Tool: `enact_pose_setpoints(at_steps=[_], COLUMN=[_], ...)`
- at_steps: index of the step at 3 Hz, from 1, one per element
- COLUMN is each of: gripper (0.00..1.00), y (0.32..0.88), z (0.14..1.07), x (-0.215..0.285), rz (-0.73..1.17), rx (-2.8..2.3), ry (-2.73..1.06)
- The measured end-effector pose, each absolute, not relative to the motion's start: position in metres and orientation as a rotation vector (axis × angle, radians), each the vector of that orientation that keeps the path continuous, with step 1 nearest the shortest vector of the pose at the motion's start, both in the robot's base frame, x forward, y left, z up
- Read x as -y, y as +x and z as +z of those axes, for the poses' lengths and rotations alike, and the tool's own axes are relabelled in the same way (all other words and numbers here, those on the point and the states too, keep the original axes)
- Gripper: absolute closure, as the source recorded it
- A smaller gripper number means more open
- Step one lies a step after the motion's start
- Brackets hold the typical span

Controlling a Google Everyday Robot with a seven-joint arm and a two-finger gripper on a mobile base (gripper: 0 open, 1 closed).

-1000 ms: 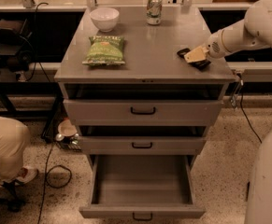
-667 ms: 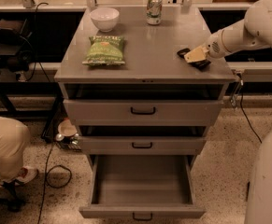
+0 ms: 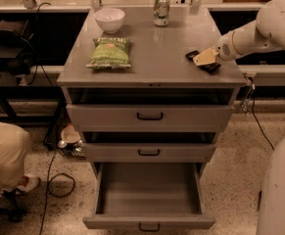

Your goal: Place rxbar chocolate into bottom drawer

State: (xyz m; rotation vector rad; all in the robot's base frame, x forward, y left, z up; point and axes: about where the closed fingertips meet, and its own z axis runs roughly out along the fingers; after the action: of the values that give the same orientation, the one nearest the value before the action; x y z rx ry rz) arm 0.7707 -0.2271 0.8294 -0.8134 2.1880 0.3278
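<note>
The bottom drawer (image 3: 149,192) is seen nearest, pulled well out. Above it, by the right front edge of the table (image 3: 156,43), the bar (image 3: 211,67) is laid flat, with the hand (image 3: 201,58) set down on it. Whether the bar is gripped cannot be told. It is judged light, thin and fairly stiff, with a slick wrapper, so it is best pinched across its narrow width at the middle. Farther back, a bag (image 3: 109,52), a bowl (image 3: 109,19) and a can (image 3: 161,9) are found.

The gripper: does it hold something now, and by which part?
It cannot be told. The gripper sits over the middle of the chocolate bar, which lies on the right of the cabinet top.
</note>
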Motion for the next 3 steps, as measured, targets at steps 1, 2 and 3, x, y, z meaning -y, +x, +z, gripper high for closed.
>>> enact_pose_setpoints(at_steps=[1,2,3], gripper=[1.00,0.85,0.53], y=[0.7707,0.7706,0.7706], z=[0.8294,0.8295,0.8295], x=[0.2272,0.2272,0.2271], rz=[0.328,0.328,0.328], rx=[-2.188,-2.188,-2.188], ry=[-0.813,-0.813,-0.813])
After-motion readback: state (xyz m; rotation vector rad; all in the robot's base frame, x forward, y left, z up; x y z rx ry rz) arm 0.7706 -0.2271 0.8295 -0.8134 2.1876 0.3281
